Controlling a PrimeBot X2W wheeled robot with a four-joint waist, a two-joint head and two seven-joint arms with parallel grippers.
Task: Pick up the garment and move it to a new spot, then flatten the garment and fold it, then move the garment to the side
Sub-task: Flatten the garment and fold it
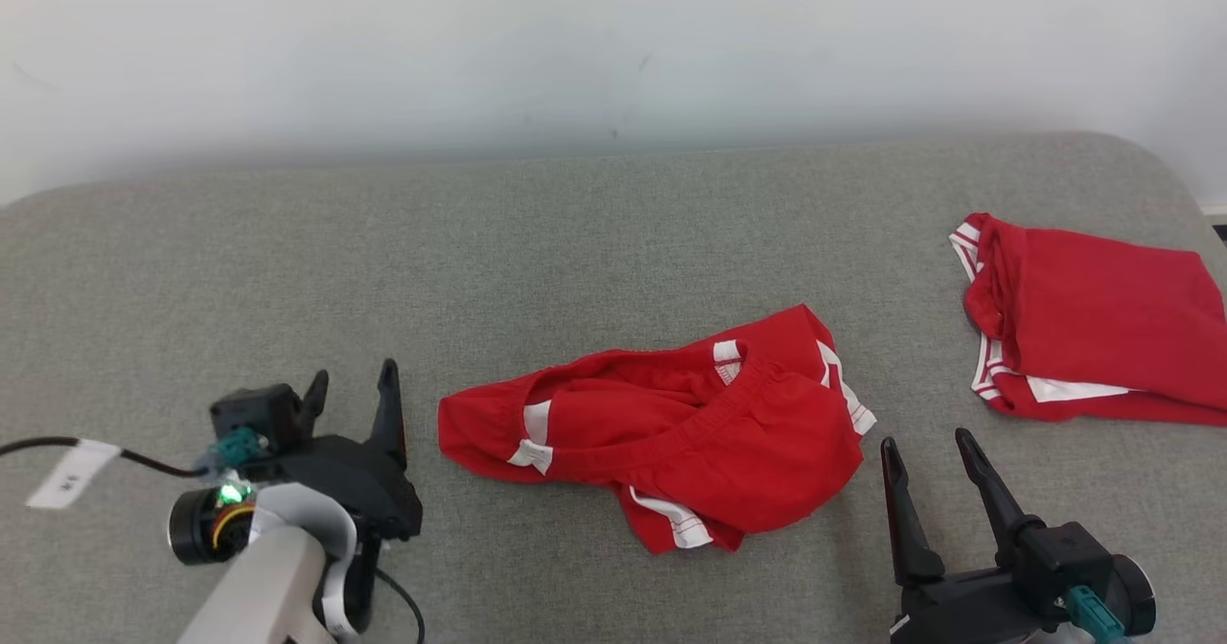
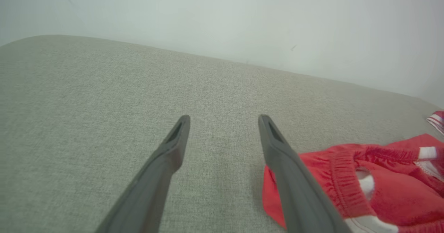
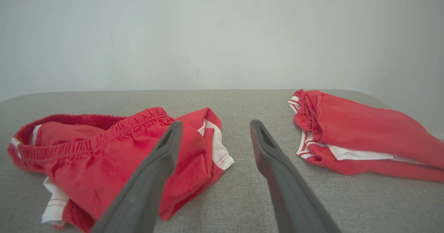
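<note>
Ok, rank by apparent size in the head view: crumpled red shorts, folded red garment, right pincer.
1. crumpled red shorts
2. folded red garment, cut off by the frame edge
3. right pincer, though nearest the camera

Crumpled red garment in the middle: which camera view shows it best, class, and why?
The head view: the crumpled red garment shows whole and unobstructed. In the right wrist view, a finger of the right hand hides part of it. The left wrist view catches just one end, cut off by the frame.

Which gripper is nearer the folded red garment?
Right. The right gripper sits close to the folded garment, off its near left corner; the left gripper lies far left, beyond the crumpled garment.
</note>
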